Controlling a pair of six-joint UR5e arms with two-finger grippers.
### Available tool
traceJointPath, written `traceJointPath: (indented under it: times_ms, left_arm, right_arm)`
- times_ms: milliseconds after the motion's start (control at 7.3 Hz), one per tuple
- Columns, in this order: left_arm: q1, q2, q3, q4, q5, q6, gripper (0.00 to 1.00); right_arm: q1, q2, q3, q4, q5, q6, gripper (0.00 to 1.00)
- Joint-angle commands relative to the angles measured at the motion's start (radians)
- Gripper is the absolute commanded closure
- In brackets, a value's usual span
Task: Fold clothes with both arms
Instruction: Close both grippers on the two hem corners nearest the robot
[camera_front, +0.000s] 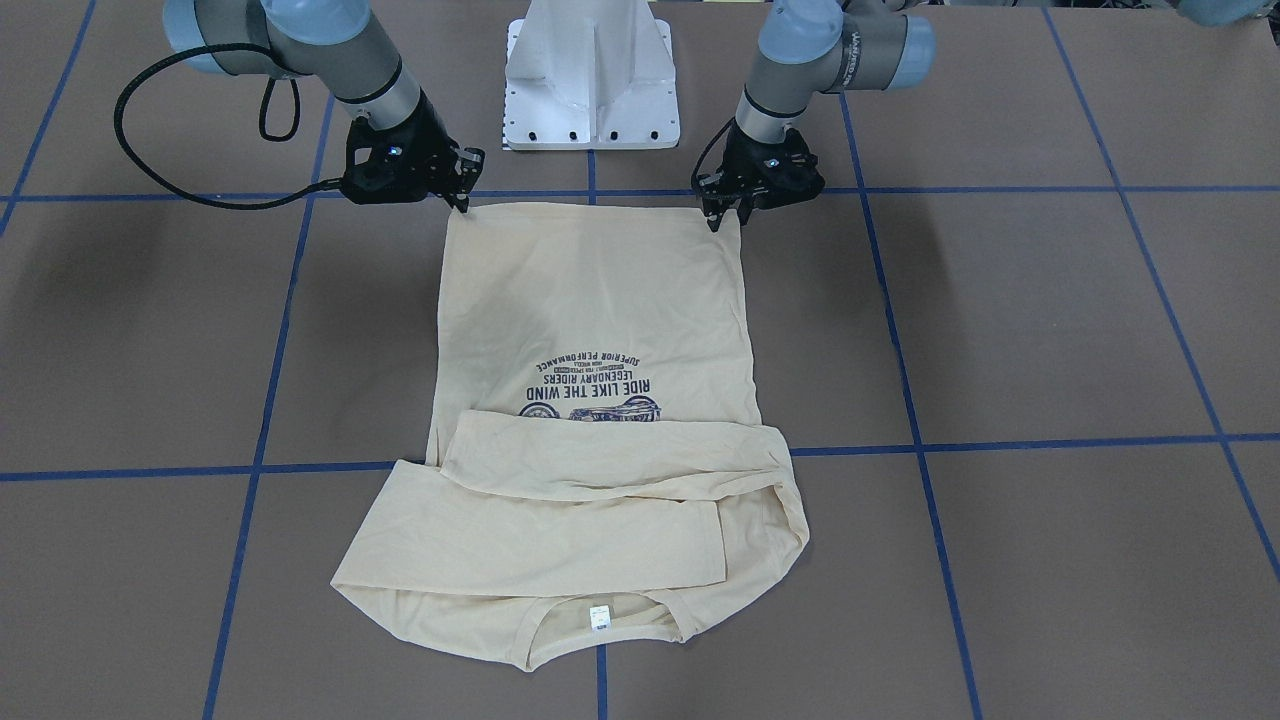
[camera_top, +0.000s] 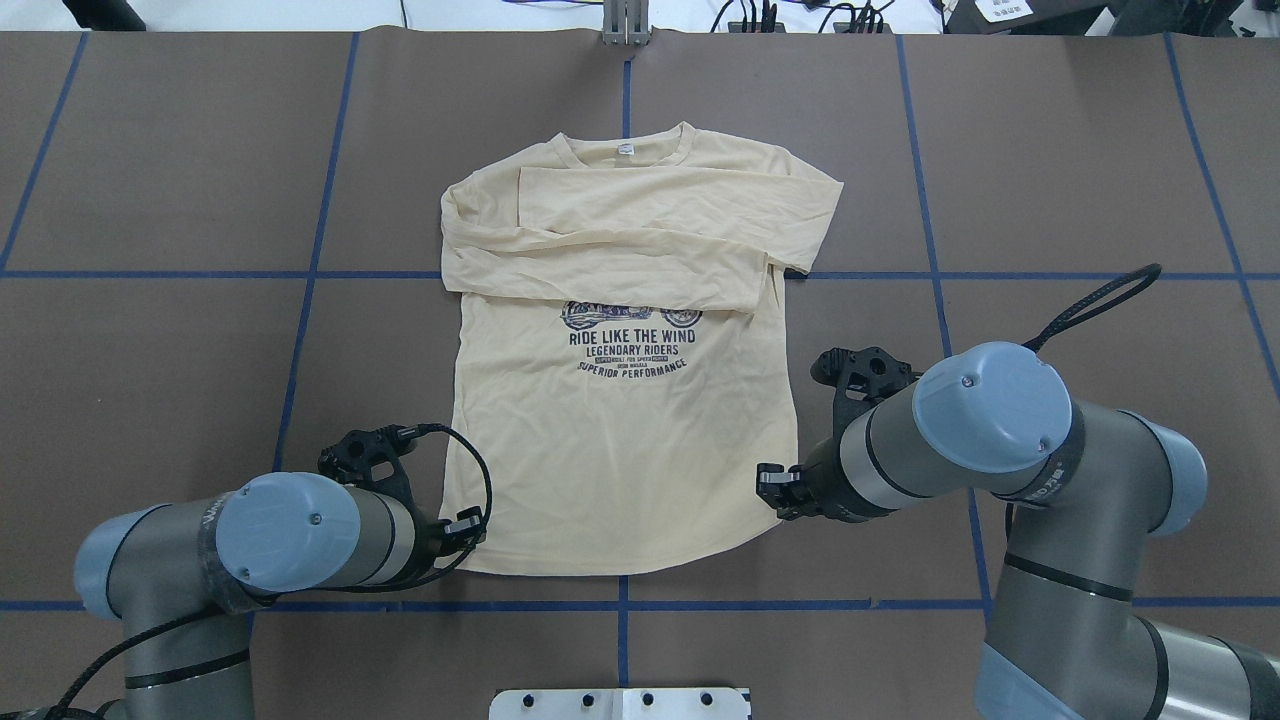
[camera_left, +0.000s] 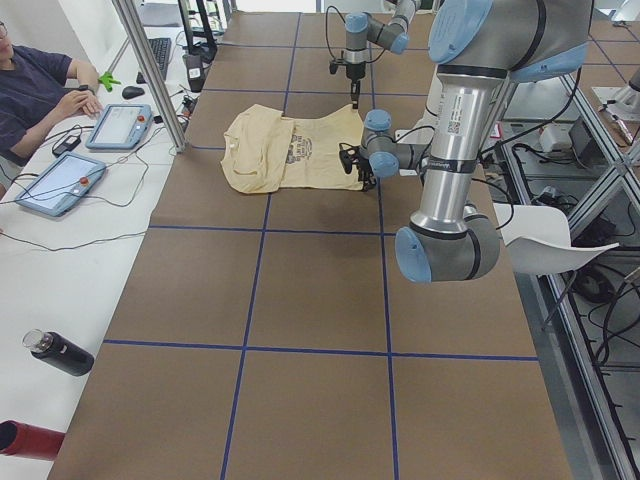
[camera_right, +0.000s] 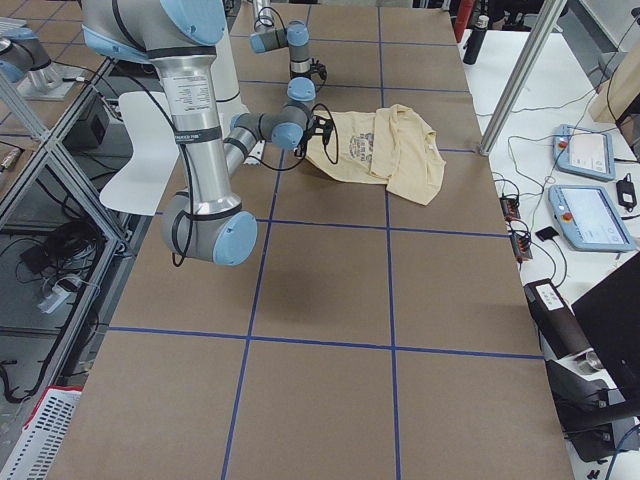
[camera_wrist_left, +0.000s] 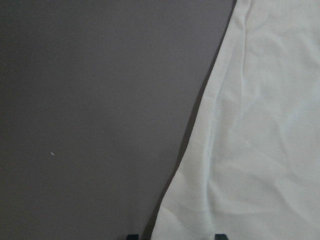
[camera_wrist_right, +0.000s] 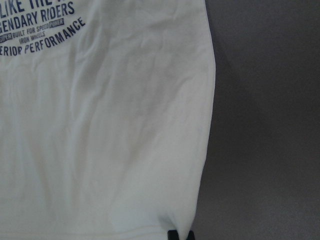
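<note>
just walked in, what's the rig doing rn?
Two UR5e arms are folding a cream long-sleeved shirt on the table. It lies print up, with both sleeves already folded across the chest. Each gripper is down at a hem corner on the robot's side: the left gripper is open astride the edge, and the right gripper looks shut on the fabric.

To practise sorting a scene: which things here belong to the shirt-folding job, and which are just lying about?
Job in hand:
shirt
left tool
right tool

Lying about:
tablet
black bottle
</note>
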Motion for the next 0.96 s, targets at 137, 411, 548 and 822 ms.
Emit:
traceJointPath:
  times_ms: [137, 411, 548, 822]
  left_arm:
    - [0.001, -0.001, -0.002, 0.0, 0.0, 0.0, 0.87]
    - [0.001, -0.001, -0.018, 0.023, 0.0, 0.001, 1.0]
    - [0.001, 0.0, -0.035, 0.041, -0.002, 0.006, 1.0]
    - [-0.002, 0.0, -0.081, 0.077, -0.006, 0.012, 1.0]
  right_arm:
    - [0.0, 0.0, -0.001, 0.0, -0.001, 0.0, 1.0]
    - [0.0, -0.002, -0.001, 0.0, -0.001, 0.0, 1.0]
    - [0.0, -0.002, -0.001, 0.0, -0.001, 0.0, 1.0]
    - [0.002, -0.003, 0.002, 0.0, 0.002, 0.0, 1.0]
